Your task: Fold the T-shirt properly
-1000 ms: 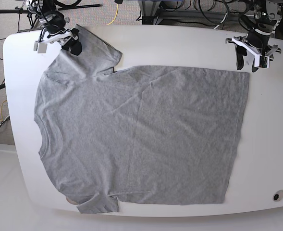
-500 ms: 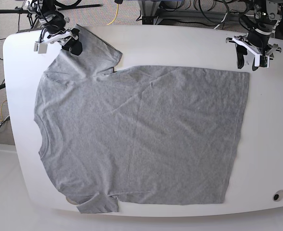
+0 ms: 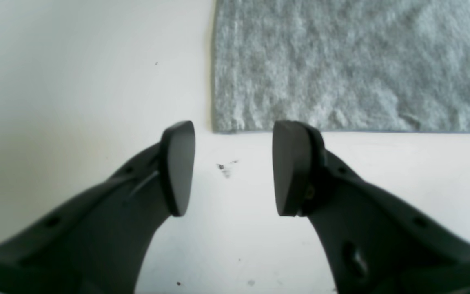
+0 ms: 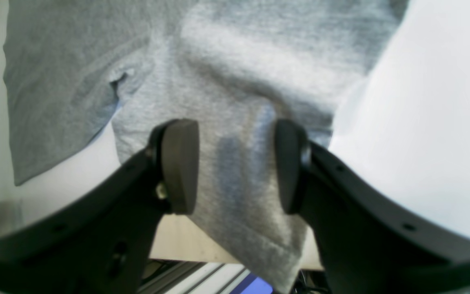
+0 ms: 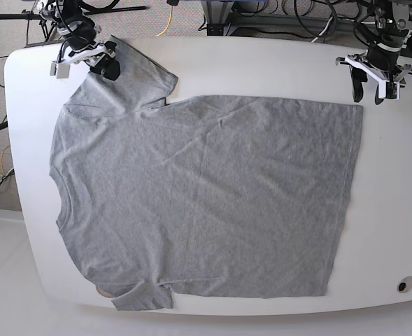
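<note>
Base view: left gripper (image 5: 369, 93) hovers agape, empty, beside the T-shirt (image 5: 206, 196) hem corner; right gripper (image 5: 108, 66) straddles the sleeve, unclamped; its hold unclear.

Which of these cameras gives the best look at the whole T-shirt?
The base view: the T-shirt lies flat there, neck, both sleeves and hem all visible on the table. The left wrist view shows only one hem corner beyond open jaws. The right wrist view shows a sleeve close up, between the jaws, and only part of the body.
</note>
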### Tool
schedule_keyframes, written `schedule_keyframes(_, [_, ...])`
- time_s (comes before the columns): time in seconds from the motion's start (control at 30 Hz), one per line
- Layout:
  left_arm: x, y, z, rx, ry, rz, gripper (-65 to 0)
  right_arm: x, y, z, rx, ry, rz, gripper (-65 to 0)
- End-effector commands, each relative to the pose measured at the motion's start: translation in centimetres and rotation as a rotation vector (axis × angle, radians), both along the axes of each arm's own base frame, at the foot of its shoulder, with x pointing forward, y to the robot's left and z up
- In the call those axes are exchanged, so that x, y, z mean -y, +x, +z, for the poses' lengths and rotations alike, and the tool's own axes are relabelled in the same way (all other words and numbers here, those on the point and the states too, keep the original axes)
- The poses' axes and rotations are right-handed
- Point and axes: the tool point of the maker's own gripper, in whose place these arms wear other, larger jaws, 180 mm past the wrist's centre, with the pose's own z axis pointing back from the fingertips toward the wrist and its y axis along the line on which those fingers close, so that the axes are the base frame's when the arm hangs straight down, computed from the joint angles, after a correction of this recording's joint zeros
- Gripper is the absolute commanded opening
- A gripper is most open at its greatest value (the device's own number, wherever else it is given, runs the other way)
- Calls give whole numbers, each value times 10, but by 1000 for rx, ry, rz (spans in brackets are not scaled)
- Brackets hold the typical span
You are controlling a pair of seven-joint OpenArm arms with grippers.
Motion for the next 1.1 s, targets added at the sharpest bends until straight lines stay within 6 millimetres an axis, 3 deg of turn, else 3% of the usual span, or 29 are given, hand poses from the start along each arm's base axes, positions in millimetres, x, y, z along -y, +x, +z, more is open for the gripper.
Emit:
schedule_keyframes(0.0, [-4, 2, 6, 20, 12, 1, -366, 4, -11, -6, -47, -26, 0, -351])
schedule_keyframes(0.6, [3, 3, 7, 18, 14, -23, -365, -11, -12, 1, -44, -16, 27, -351])
schedule_keyframes(1.07, [1, -2, 4, 3, 15, -19, -364, -2, -16, -4, -54, -11, 0, -352])
